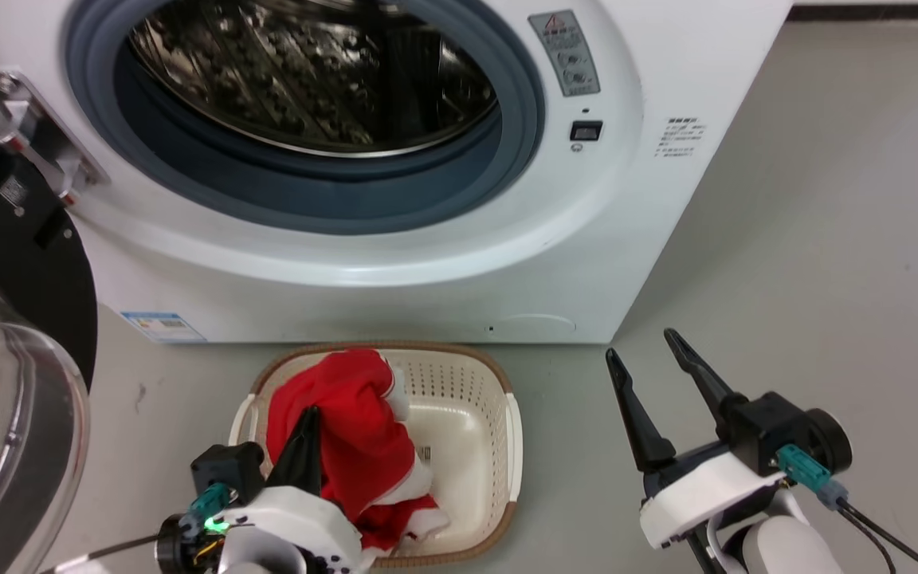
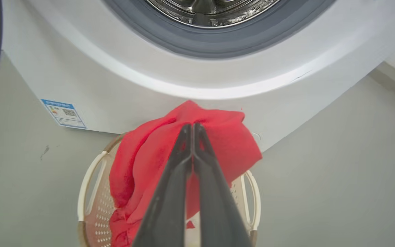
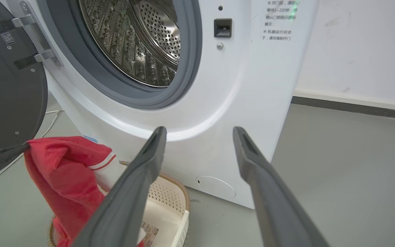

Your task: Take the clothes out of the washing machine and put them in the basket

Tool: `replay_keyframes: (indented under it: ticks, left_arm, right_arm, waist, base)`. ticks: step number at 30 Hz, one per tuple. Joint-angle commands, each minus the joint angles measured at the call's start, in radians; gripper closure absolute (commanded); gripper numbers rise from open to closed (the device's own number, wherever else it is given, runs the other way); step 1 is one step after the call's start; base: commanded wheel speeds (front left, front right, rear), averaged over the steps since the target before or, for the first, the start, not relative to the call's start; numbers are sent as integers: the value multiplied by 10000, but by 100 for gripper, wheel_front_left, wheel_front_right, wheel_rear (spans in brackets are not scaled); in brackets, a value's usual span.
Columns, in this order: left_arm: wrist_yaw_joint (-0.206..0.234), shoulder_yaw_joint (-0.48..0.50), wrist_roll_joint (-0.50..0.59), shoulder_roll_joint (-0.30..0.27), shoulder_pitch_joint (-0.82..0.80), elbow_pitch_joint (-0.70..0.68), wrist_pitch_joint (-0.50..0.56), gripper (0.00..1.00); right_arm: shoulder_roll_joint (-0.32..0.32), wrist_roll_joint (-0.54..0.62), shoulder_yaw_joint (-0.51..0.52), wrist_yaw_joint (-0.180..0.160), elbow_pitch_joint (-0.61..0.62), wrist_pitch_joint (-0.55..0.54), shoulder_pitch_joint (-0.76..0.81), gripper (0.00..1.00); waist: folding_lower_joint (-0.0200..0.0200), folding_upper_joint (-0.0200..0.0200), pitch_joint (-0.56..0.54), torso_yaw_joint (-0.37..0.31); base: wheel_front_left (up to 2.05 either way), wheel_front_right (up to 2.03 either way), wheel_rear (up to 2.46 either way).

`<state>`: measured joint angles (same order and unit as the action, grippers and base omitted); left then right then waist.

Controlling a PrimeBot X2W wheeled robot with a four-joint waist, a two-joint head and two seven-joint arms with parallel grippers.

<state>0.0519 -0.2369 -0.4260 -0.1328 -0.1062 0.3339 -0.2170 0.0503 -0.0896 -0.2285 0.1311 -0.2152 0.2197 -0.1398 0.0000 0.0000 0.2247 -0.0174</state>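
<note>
My left gripper, jaws pinching a fold of the red garment, hangs it over the cream basket for release, beneath the washing machine's seemingly empty drum, while my right gripper idles with jaws spread, well apart.

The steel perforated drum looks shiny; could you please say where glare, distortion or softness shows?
Head view: bright glints streak the steel perforated drum. Left wrist view: the wide lens bows the large white washing machine, and the left gripper, shut on the bright red fabric garment, looks soft near the lens. Right wrist view: the open right gripper is similarly soft.
</note>
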Motion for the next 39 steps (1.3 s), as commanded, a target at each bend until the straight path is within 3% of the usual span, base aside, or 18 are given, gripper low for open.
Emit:
replay_keyframes:
  ticks: [1,11,20,26,33,34,35,36,39]
  left_arm:
    - [-183,-1,-75,115,-501,826,-165,100]
    - [-871,55,-278,545,-3265,5054,-450,100]
    - [-1221,-63,-272,663,-5533,7876,-494,100]
    - [-1053,270,-669,669,-6135,9056,-374,100]
    - [-953,530,-1048,526,-6192,9436,113,100]
    - [-1007,527,-1074,523,-6160,9448,166,87]
    - [-1028,540,-1123,526,-6104,9467,207,51]
    - [-1054,539,-1141,537,-6031,9484,195,0]
    - [-1162,508,-1213,613,-5723,9515,60,0]
  right_arm:
    - [-3,23,-55,-7,64,22,-255,0]
    - [-3,162,-355,-7,253,44,-1101,0]
    - [-3,48,-791,-7,443,171,-1863,0]
    - [-4,23,-978,-7,410,250,-2061,0]
    - [-4,-38,-1179,-7,285,358,-2210,0]
    - [-4,-40,-1170,-7,234,365,-2207,0]
    - [-4,-22,-1159,-7,148,359,-2200,0]
    - [-3,0,-1140,-7,64,369,-2180,0]
    - [-3,47,-1081,-7,-238,395,-2045,0]
  waist:
    - [0,0,545,-6]
    - [0,0,2579,-237]
    - [0,0,4570,-835]
    - [0,0,5328,-990]
    - [0,0,5538,-1013]
    - [0,0,5462,-986]
    - [0,0,5338,-948]
    - [0,0,5175,-899]
    - [0,0,4398,-739]
  base:
    - [0,0,0]
    - [0,0,0]
    - [0,0,0]
    - [0,0,0]
    - [0,0,0]
    - [0,0,0]
    - [0,0,0]
    - [0,0,0]
    - [0,0,0]
